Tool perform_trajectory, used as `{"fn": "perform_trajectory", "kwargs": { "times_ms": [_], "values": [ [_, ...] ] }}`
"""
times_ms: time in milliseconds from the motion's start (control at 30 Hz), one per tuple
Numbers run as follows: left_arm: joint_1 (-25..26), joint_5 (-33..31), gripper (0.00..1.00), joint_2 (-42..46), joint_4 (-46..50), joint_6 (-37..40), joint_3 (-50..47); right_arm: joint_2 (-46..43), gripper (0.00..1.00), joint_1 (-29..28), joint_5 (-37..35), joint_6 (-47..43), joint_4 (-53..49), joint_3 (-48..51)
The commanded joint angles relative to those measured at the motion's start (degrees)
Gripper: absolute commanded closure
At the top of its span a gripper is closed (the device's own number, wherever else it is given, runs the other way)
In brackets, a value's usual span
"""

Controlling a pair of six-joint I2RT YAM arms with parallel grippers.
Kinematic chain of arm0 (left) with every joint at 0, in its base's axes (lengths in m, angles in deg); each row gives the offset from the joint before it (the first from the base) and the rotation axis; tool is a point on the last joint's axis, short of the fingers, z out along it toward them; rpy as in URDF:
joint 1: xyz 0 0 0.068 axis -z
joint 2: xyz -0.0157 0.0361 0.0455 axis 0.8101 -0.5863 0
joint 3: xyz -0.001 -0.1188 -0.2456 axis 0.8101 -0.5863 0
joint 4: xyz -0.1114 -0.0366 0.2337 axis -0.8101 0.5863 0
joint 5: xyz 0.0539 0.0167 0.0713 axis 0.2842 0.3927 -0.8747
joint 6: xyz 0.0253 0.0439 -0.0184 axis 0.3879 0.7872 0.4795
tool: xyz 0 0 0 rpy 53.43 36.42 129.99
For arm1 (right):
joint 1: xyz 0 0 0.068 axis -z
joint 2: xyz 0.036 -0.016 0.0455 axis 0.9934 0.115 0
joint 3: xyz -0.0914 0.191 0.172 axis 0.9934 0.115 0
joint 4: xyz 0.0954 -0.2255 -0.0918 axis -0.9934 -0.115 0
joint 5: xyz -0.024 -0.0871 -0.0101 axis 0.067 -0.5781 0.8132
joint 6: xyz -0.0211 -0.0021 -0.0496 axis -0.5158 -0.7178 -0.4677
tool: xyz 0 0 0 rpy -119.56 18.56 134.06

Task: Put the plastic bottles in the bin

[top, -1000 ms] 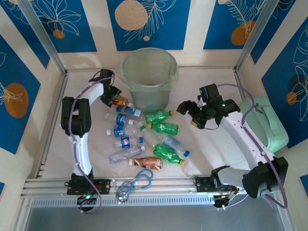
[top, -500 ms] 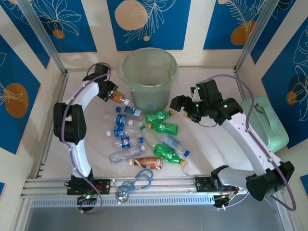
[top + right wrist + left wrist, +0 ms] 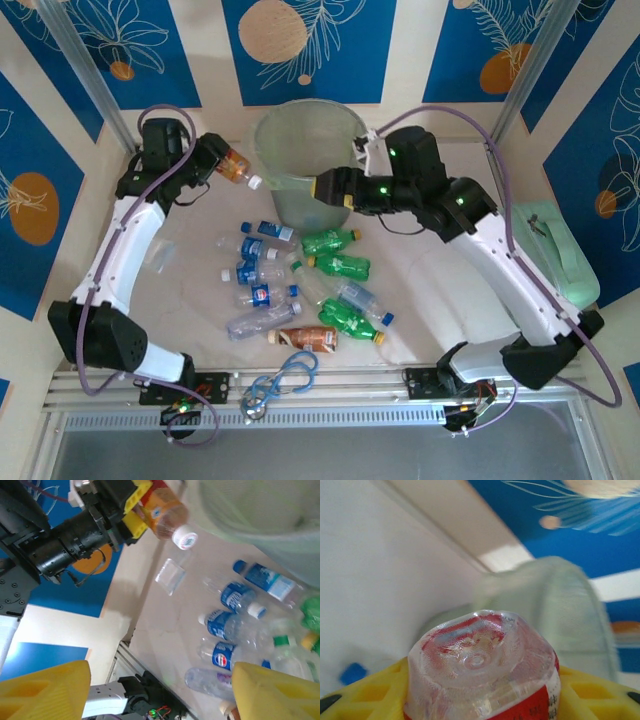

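Your left gripper (image 3: 222,161) clamped the orange-red bottle (image 3: 238,166), raised just beside the bin (image 3: 290,205) rim. Your right gripper (image 3: 328,188) hung open and empty before the bin wall. The other bottles (image 3: 335,267) lay on the table (image 3: 430,290).

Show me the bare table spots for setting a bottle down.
Free: table between the bottle pile and right arm; also between pile and left arm. Crowded: the pile, just in front of the bin.
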Motion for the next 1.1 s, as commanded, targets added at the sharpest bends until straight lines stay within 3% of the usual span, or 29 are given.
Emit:
{"fn": "perform_trajectory", "kwargs": {
  "times_ms": [0, 133, 367, 667, 1067],
  "values": [
    [-0.30, 13.16, 0.48, 1.70, -7.79, -4.19, -2.35, 5.03, 0.38, -0.16, 4.55, -1.16, 1.02, -5.39],
    [0.00, 19.06, 0.48, 5.50, -19.77, -13.17, -8.28, 10.08, 0.43, -0.85, 6.69, -2.07, 0.99, -11.57],
    [0.29, 23.80, 0.48, 9.75, -36.66, -25.61, -15.49, 15.60, 0.38, -2.06, 8.16, -1.91, -0.47, -17.85],
    [0.73, 29.61, 0.48, 11.09, -47.19, -32.61, -17.69, 18.76, 0.32, -3.30, 6.32, -0.41, -0.23, -21.22],
    [2.28, 32.19, 0.48, 8.49, -50.45, -34.21, -17.05, 21.91, 0.56, -4.29, 5.39, -1.90, -1.19, -25.01]
  ]
}}
